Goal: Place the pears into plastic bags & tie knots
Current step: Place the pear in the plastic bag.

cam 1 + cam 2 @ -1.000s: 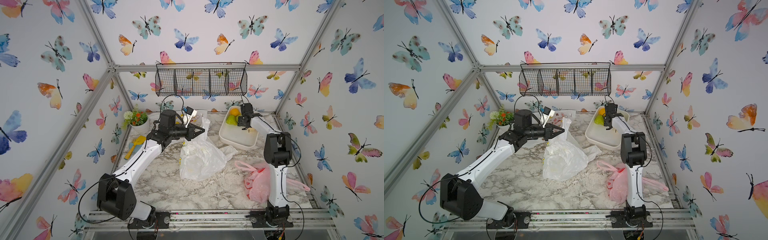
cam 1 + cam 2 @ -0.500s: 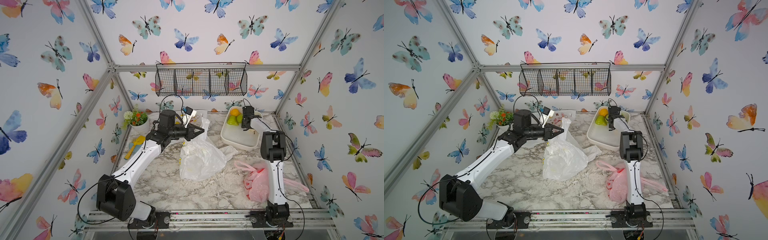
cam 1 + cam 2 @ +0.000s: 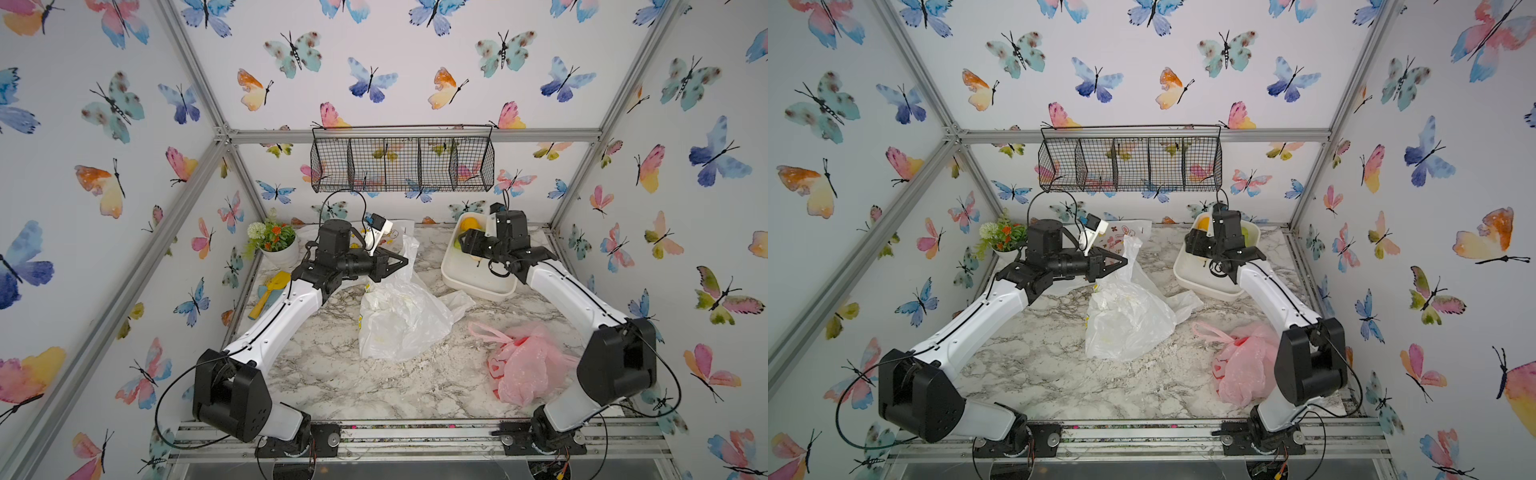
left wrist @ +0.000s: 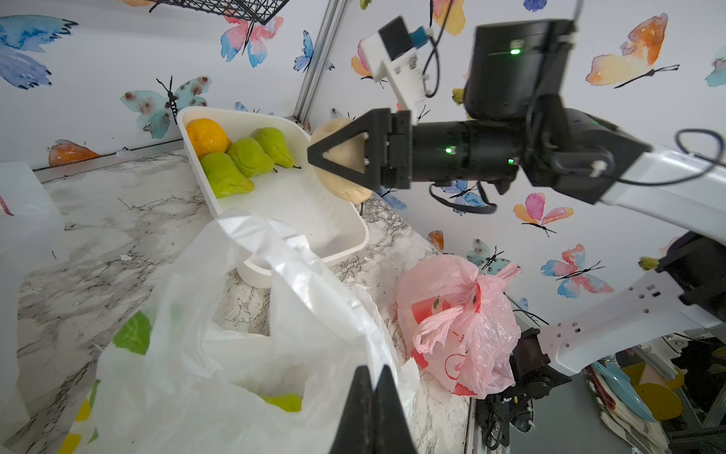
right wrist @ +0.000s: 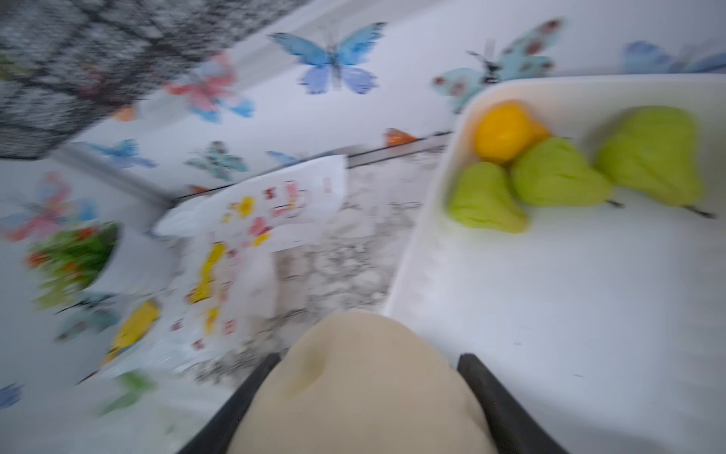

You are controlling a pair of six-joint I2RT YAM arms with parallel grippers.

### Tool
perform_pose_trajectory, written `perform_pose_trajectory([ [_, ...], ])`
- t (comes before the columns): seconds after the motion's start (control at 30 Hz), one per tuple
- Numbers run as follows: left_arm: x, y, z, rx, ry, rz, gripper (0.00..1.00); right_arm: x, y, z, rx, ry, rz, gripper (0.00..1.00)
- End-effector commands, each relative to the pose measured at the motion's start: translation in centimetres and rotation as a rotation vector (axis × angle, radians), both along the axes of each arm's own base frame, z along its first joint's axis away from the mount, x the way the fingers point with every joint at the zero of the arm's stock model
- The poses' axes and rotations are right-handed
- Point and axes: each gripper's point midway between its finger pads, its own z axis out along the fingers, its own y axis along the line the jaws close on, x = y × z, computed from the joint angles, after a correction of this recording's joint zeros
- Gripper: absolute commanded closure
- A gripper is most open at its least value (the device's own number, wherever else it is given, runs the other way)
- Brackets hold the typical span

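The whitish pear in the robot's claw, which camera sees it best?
The left wrist view: the cream pear is sharp, pinched in the right gripper. The right wrist view shows it big but blurry. The top views barely show it.

Left pincer (image 4: 375, 369) closed, right pincer (image 5: 369, 359) seemingly.

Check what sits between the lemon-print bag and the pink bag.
Nothing: bare marble tabletop between lemon-print bag and pink bag, shown in both top views.
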Motion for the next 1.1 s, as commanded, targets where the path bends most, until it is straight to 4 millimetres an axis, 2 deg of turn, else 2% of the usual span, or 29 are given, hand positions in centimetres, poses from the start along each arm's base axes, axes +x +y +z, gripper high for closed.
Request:
perform_pose_trajectory([
  [0.0,0.2,0.0,1.0,-0.004,-0.029,-0.01,1.0,-7.4,8.4,-4.2,0.169,0.215,0.39,0.52],
  [0.07,0.1,0.0,1.2,-0.003,-0.034,-0.016,1.0,-10.8,11.0,-7.1,0.157,0.307,0.499,0.53],
  [0.13,-0.1,0.1,1.5,-0.004,-0.046,-0.019,1.0,-12.8,12.2,-10.1,0.145,0.393,0.548,0.53],
  [0.2,-0.4,0.2,1.9,-0.011,-0.055,-0.026,1.0,-13.7,13.0,-12.7,0.141,0.452,0.58,0.52],
  [0.3,-0.2,0.4,1.6,-0.007,-0.051,-0.015,1.0,-12.9,13.4,-15.5,0.104,0.499,0.556,0.43],
  [0.37,0.0,0.5,1.2,0.0,-0.039,-0.005,1.0,-12.2,13.3,-15.9,0.075,0.493,0.531,0.36],
  [0.4,0.0,0.5,1.2,0.002,-0.039,-0.007,1.0,-11.9,13.1,-15.5,0.066,0.475,0.519,0.3],
  [0.47,-0.1,0.6,1.3,0.004,-0.044,-0.007,1.0,-11.8,12.8,-14.4,0.046,0.439,0.511,0.21],
  [0.57,0.1,0.9,1.5,0.006,-0.053,0.005,1.0,-11.8,11.8,-12.1,-0.012,0.39,0.511,0.15],
  [0.67,0.3,1.1,1.5,0.009,-0.052,0.016,1.0,-10.4,9.5,-8.9,-0.038,0.324,0.46,0.14],
  [0.73,0.3,1.3,1.7,0.009,-0.06,0.022,1.0,-8.2,7.1,-6.9,-0.033,0.271,0.372,0.14],
  [0.8,0.3,1.3,1.8,0.004,-0.062,0.023,1.0,-5.2,3.7,-5.6,-0.025,0.223,0.25,0.14],
  [0.87,0.4,1.2,1.8,-0.003,-0.058,0.021,1.0,-2.0,-0.1,-5.5,-0.033,0.204,0.088,0.17],
  [0.97,0.3,1.2,1.7,-0.01,-0.049,0.018,1.0,2.8,-6.4,-6.5,-0.17,0.123,-0.22,0.22],
  [1.0,0.2,1.1,1.7,-0.014,-0.044,0.014,1.0,4.3,-7.9,-6.8,-0.236,0.085,-0.294,0.22],
  [1.07,0.3,1.0,1.6,-0.018,-0.04,0.012,1.0,6.8,-9.3,-7.6,-0.318,0.04,-0.376,0.2],
])
